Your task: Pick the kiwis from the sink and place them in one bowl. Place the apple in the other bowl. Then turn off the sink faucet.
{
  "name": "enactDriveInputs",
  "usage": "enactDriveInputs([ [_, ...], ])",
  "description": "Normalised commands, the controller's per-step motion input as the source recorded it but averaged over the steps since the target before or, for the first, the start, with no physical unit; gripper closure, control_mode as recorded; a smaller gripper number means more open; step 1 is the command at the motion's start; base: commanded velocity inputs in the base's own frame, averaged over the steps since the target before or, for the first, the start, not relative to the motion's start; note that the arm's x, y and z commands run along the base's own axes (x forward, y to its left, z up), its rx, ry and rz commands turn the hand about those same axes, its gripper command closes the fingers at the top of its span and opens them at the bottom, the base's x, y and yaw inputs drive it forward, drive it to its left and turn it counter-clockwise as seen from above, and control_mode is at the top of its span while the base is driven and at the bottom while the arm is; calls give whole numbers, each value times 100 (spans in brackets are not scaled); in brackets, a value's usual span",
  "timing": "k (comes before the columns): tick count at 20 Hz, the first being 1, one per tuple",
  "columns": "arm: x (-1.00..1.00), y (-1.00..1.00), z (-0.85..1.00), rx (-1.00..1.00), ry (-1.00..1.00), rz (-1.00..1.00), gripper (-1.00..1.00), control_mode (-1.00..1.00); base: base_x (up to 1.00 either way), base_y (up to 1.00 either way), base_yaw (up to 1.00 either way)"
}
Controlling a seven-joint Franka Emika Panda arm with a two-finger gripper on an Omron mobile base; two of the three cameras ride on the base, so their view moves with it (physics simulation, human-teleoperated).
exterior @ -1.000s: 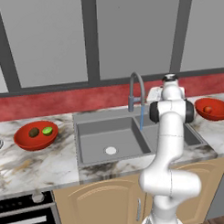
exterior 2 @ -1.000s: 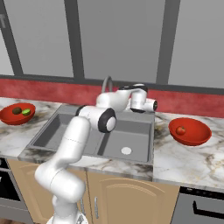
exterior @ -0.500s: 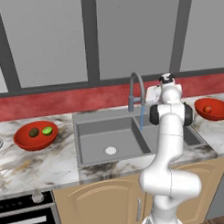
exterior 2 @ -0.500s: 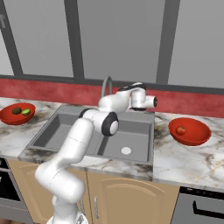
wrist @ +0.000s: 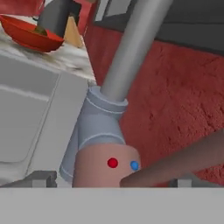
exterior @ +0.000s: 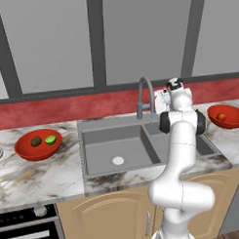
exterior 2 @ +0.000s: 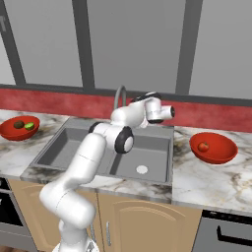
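Now the white arm's two-finger gripper [exterior 2: 170, 112] hangs behind the grey double-basin sink [exterior: 117, 141], close beside the base of the tall grey gooseneck faucet [exterior: 145, 93]; how wide its jaws stand cannot be told. In the hand view the faucet's pale base, with a red and a blue dot, sits just ahead. The lime-green kiwi [exterior: 50, 139] and olive-brown kiwi [exterior: 36, 141] lie in the left glossy red bowl [exterior: 30, 150]. The red-orange apple [exterior 2: 203, 146] rests in the right red bowl [exterior 2: 219, 150].

No readable text anywhere (faucet base [wrist: 103, 144] bears red, blue dots only).
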Motion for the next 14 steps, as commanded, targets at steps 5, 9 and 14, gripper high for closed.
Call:
enactDriveInputs([
  [5,-23,100,14,-34,-70,2,-100,-100,0,0,0],
  [9,-11,100,14,-42,-68,-1,-100,-100,0,0,0],
  [14,0,100,5,-47,-51,-5,-100,-100,0,0,0],
])
